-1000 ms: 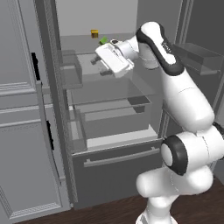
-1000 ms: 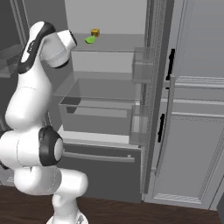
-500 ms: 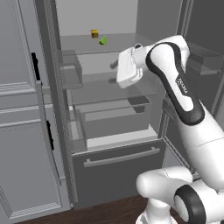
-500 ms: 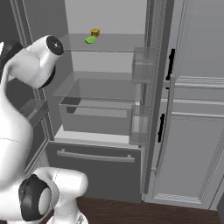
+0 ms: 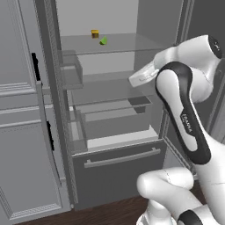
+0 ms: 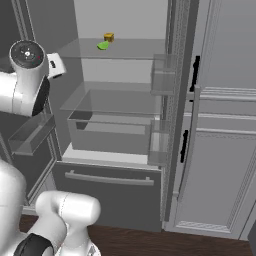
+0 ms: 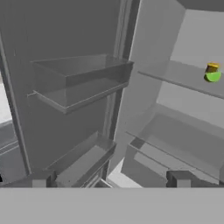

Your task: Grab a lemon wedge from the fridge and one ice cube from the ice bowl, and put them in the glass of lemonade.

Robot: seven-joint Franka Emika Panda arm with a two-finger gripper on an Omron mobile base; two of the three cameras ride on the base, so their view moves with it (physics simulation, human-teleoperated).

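The fridge stands with both doors open, its clear shelves and door bins showing. The lemon wedge is a small green piece on the upper shelf, next to a little yellow jar. My gripper is open and empty, its two dark fingertips far apart. It hovers in front of the fridge's right side, well short of the wedge and below it. The white hand points left into the fridge. The ice bowl and the glass of lemonade are out of view.
Door bins hang on the open door close to the hand. A clear crisper drawer sits under the middle shelf, above the shut lower drawer. Panelled grey cabinets flank the fridge. My own forearm rises in front of the fridge's right side.
The hand has drawn back from near the upper shelf, moving right and down. The arm's elbow has swung down and back. The gripper stayed open and empty.
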